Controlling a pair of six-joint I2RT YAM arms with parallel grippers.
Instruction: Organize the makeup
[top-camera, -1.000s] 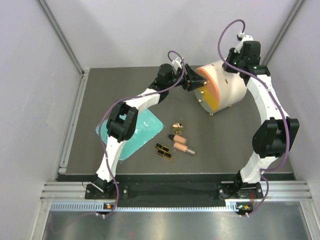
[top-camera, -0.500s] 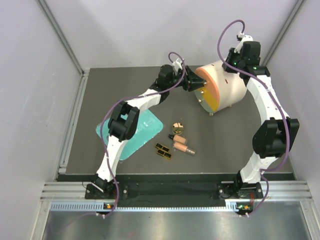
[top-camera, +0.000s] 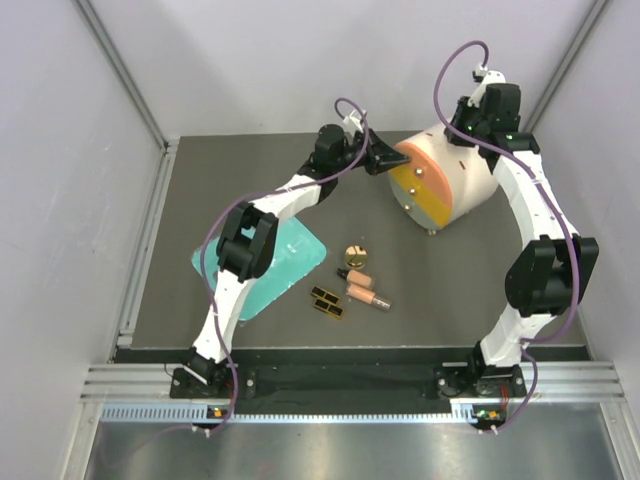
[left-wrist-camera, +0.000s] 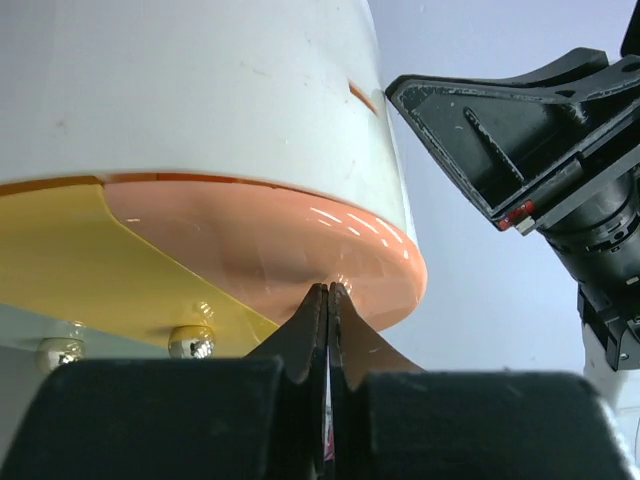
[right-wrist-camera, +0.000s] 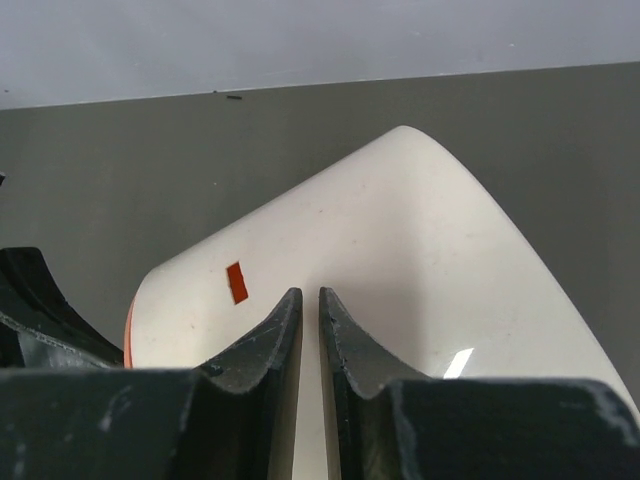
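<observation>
The makeup lies in a loose group on the dark table: a round gold-and-black compact (top-camera: 354, 254), two peach-pink tubes (top-camera: 357, 275) (top-camera: 368, 296) and small black palettes (top-camera: 326, 301). Both grippers are at the white drum (top-camera: 462, 182). My left gripper (top-camera: 392, 157) (left-wrist-camera: 329, 288) is shut, its tips against the drum's orange front (left-wrist-camera: 300, 235) beside a small shiny knob; whether it pinches that knob does not show. My right gripper (top-camera: 462, 130) (right-wrist-camera: 310, 293) rests over the drum's white wall (right-wrist-camera: 420, 250), its jaws a narrow slit apart with nothing between.
A flat teal tray (top-camera: 302, 256) lies left of the makeup, partly under the left arm. The drum's front also has a yellow part (top-camera: 437, 208) with round metal knobs (left-wrist-camera: 190, 340). Grey walls close in the table on three sides.
My left gripper has closed at the orange front. The drum has turned and shifted slightly, showing more of its orange and yellow face. The right arm has held still.
</observation>
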